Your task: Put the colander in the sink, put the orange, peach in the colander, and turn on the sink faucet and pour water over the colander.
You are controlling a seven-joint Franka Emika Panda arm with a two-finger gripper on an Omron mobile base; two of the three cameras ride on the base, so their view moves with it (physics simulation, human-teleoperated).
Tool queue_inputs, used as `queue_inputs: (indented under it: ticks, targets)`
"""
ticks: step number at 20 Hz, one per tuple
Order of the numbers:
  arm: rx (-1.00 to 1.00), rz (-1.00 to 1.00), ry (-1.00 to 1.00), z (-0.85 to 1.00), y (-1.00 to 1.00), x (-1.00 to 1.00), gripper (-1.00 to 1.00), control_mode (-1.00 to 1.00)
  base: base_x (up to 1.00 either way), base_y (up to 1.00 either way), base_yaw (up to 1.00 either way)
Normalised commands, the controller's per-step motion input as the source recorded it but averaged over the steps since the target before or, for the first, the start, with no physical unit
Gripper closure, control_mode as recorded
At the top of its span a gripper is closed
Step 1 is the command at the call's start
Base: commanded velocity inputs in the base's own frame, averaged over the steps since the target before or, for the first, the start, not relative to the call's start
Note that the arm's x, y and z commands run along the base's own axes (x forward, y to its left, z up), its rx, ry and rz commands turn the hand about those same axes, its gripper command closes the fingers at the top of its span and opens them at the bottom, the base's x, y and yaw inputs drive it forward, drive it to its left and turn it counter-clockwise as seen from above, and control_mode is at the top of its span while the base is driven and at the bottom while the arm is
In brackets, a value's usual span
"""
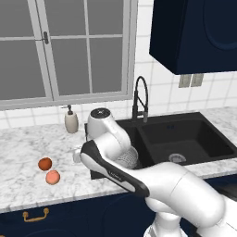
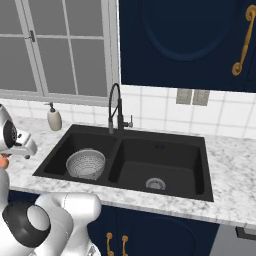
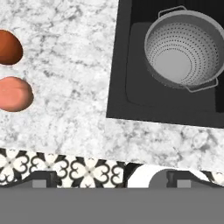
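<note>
One colander (image 2: 86,163) sits upright in the left basin of the black sink (image 2: 165,172), and two fruits wait on the marble counter (image 1: 23,152): one orange (image 1: 45,164) and one peach (image 1: 53,177) just beside it. The gripper (image 3: 109,177) hovers above the counter edge with its fingers spread wide and empty, fruits off to one side of it and the colander to the other.

Occlusions and cropped objects
Arm hides most of the colander (image 1: 128,158) in the left base view; hand view's left edge crops the orange (image 3: 8,47) and the peach (image 3: 15,94).
</note>
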Motion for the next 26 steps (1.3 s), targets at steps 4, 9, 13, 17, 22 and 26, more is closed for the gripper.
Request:
queue_inputs:
  ticks: [4, 9, 13, 17, 22, 26]
  targets:
    - [0.03, 0.32, 0.00, -0.04, 0.65, 0.03, -1.00, -1.00, 0.00, 0.00, 0.00]
    - [0.00, 0.05, 0.00, -0.08, 0.58, 0.01, -1.00, -1.00, 0.00, 0.00, 0.00]
    - [0.00, 0.00, 0.00, -0.10, 0.52, 0.18, -1.00, -1.00, 0.00, 0.00, 0.00]
    - [0.00, 0.00, 0.02, -0.15, 0.54, 0.16, -1.00, -1.00, 0.00, 0.00, 0.00]
    - [0.00, 0.00, 0.05, -0.23, 0.33, 0.05, -1.00, -1.00, 0.00, 0.00, 0.00]
    - [0.00, 0.00, 0.10, -0.29, 0.28, 0.09, -1.00, -1.00, 0.00, 0.00, 0.00]
